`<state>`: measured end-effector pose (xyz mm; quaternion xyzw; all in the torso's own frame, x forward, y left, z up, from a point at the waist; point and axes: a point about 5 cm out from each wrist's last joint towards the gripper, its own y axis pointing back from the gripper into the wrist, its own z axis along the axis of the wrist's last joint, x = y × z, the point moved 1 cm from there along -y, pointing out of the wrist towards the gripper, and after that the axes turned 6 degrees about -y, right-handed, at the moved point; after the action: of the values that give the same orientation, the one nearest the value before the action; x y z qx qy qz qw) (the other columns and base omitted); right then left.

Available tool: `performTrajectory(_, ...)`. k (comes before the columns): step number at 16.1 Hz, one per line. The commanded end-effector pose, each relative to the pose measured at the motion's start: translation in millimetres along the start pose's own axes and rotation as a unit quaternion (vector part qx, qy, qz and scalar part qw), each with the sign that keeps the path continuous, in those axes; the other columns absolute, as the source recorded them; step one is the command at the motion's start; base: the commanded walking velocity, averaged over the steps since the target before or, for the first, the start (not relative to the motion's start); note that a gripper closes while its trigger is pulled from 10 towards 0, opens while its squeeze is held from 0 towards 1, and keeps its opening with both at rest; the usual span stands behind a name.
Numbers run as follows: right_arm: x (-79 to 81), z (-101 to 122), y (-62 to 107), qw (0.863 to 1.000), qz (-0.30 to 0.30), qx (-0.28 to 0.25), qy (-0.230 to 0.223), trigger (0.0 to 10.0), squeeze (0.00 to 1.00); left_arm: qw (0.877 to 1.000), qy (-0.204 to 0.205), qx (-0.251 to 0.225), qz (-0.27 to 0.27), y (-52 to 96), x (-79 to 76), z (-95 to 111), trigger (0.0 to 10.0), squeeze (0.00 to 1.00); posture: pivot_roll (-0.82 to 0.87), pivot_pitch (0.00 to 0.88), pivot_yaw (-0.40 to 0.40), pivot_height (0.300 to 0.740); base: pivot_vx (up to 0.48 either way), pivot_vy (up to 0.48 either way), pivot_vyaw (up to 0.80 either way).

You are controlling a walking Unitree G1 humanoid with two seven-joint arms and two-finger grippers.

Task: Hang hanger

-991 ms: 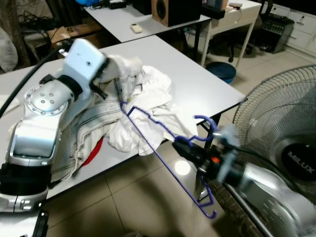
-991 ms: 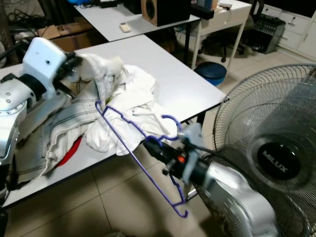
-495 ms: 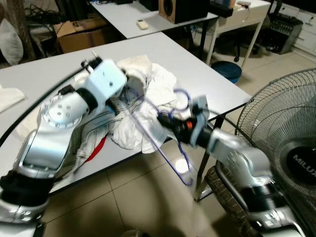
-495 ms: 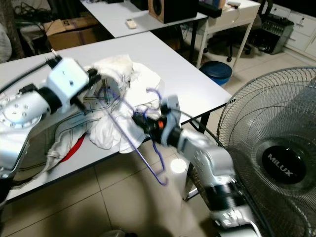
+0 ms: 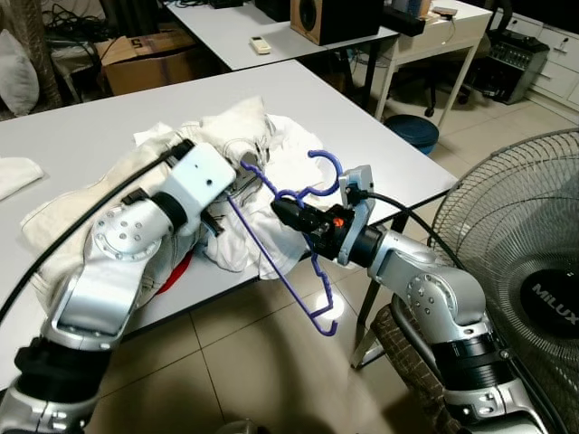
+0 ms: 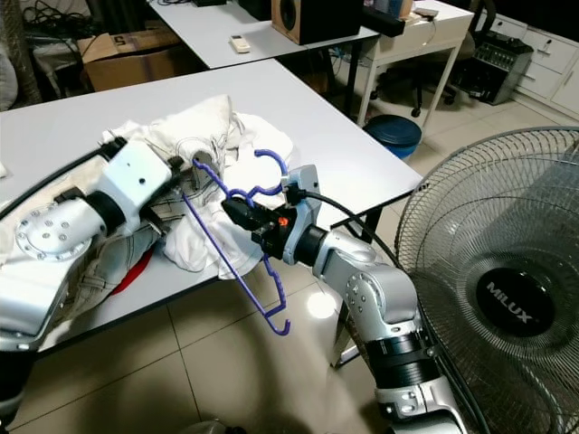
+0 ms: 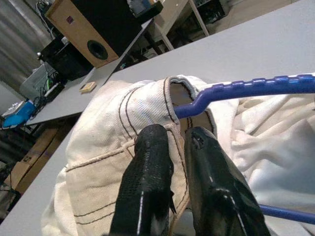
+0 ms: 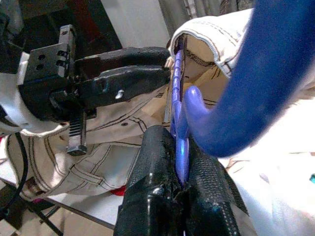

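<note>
Over the grey table (image 5: 362,136), the right claw (image 8: 178,162) is clamped on the blue hanger (image 5: 288,231) just below its hook. The left claw (image 7: 170,147) pinches the cream garment's (image 7: 113,132) hem, where the hanger's arm tip enters the opening.

Standing fan (image 5: 543,298), wooden speaker (image 5: 333,18), cardboard box (image 5: 149,63), blue bin (image 5: 412,131)

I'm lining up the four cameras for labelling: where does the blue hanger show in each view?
Left eye view: blue hanger at centre, slanting down off the table edge, held by the right gripper.
Right eye view: left of centre, same slant.
Left wrist view: one arm runs in from one side to the cloth opening.
Right wrist view: large and close, between the fingers.
Shared landmark: the cream garment.
</note>
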<state>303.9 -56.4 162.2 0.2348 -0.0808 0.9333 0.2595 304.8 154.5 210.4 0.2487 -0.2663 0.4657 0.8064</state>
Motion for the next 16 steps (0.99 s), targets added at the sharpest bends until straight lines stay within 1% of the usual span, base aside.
performTrajectory(1,6.9,3.7,-1.8,1.000,0.019,-0.013,-0.003,10.0,0.00,1.000,0.003,0.001,0.014,1.5,-0.7,2.2,10.0,1.00,-0.07,0.000,0.023,0.740,0.000,0.000,0.00)
performTrajectory(4,7.3,5.5,-2.5,1.000,0.018,-0.017,-0.003,10.0,0.00,0.997,0.020,0.032,0.074,4.0,1.4,-4.7,10.0,1.00,-0.07,0.000,0.020,0.740,0.000,0.000,0.00)
performTrajectory(6,7.6,6.9,-2.8,1.000,0.020,-0.019,-0.004,10.0,0.00,0.993,0.057,0.045,0.094,7.0,-5.4,-6.0,10.0,1.00,-0.07,0.000,0.013,0.740,0.000,0.000,0.00)
performTrajectory(7,7.9,7.1,-3.4,1.000,0.022,-0.018,-0.004,10.0,0.00,0.991,0.060,0.052,0.103,7.8,-8.0,-7.0,10.0,1.00,-0.06,0.000,0.009,0.740,0.000,0.000,0.00)
performTrajectory(8,8.2,7.3,-3.5,1.000,0.023,-0.018,-0.004,10.0,0.00,0.991,0.057,0.057,0.108,8.1,-8.6,-7.6,10.0,1.00,-0.06,0.000,0.009,0.740,0.000,0.000,0.00)
performTrajectory(10,10.0,8.8,-4.8,0.999,0.030,-0.019,-0.004,10.0,0.00,0.986,0.027,0.080,0.141,8.2,-6.4,-13.5,10.0,1.00,-0.06,0.000,0.000,0.740,0.000,0.000,0.00)
performTrajectory(11,10.9,9.6,-5.4,0.999,0.033,-0.020,-0.004,10.0,0.00,0.984,0.020,0.087,0.155,7.8,-5.8,-15.4,10.0,1.00,-0.07,0.000,-0.001,0.740,0.000,0.000,0.00)
performTrajectory(12,11.4,10.3,-5.7,0.999,0.035,-0.020,-0.005,10.0,0.00,0.983,0.027,0.082,0.164,6.2,-6.6,-14.0,10.0,1.00,-0.07,0.000,-0.002,0.740,0.000,0.000,0.00)
performTrajectory(13,11.5,10.4,-5.8,0.999,0.036,-0.020,-0.005,10.0,0.00,0.983,0.034,0.075,0.166,4.3,-7.9,-11.8,10.0,0.98,-0.07,0.000,-0.004,0.740,0.000,0.000,0.00)
performTrajectory(14,11.8,10.2,-6.1,0.999,0.036,-0.020,-0.006,10.0,0.00,0.984,0.073,0.052,0.155,-2.1,-16.4,-3.7,10.0,0.00,-0.07,0.000,-0.003,0.740,0.000,0.000,0.00)
performTrajectory(16,12.1,9.9,-6.3,0.999,0.037,-0.019,-0.006,10.0,0.00,0.984,0.094,0.043,0.148,-5.3,-22.5,0.6,10.0,0.00,-0.07,0.000,-0.003,0.740,0.000,0.000,0.00)
